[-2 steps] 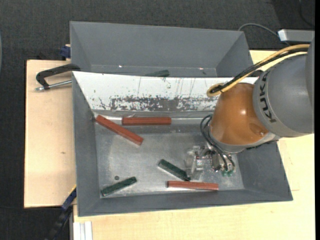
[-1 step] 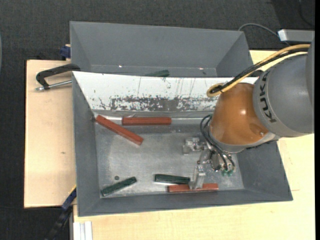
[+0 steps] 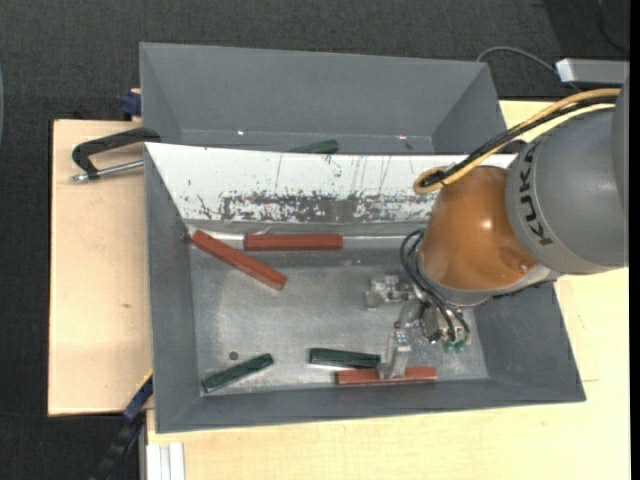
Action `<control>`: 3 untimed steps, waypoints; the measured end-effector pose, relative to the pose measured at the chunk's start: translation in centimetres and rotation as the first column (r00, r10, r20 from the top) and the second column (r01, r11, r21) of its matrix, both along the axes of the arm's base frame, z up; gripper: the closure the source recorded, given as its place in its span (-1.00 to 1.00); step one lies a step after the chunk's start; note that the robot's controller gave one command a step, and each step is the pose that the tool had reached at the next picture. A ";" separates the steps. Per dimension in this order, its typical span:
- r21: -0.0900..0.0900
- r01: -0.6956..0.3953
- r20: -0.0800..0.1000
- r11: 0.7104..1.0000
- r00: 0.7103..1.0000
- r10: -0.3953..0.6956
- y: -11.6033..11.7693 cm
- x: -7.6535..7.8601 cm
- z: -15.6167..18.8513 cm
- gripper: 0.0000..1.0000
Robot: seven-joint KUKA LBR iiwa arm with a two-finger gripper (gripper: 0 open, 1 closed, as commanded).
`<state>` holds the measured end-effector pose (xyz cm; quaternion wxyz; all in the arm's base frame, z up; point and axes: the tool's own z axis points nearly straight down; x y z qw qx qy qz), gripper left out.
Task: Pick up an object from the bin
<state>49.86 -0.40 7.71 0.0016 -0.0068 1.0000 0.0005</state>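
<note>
My gripper (image 3: 401,352) hangs low over the bin's front right part, below the orange wrist cover. Its tip comes down right at a flat red bar (image 3: 420,373) that lies along the front wall. Whether it touches the bar I cannot make out. A dark green bar (image 3: 343,357) lies just left of the gripper, its right end against the red bar.
Another dark green bar (image 3: 237,371) lies at the front left. Two red bars rest at the back left: one slanted (image 3: 238,260), one level along the back wall (image 3: 293,240). The arm and its cover overhang the bin's right side.
</note>
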 end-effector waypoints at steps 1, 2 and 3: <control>-0.002 -0.024 0.001 1.000 1.000 0.024 4.9 0.4 -0.4 -1.00; 0.003 -0.065 0.000 0.998 0.998 0.065 8.5 0.0 -0.5 -1.00; 0.003 0.048 0.004 0.999 0.999 -0.048 12.7 1.0 -0.5 1.00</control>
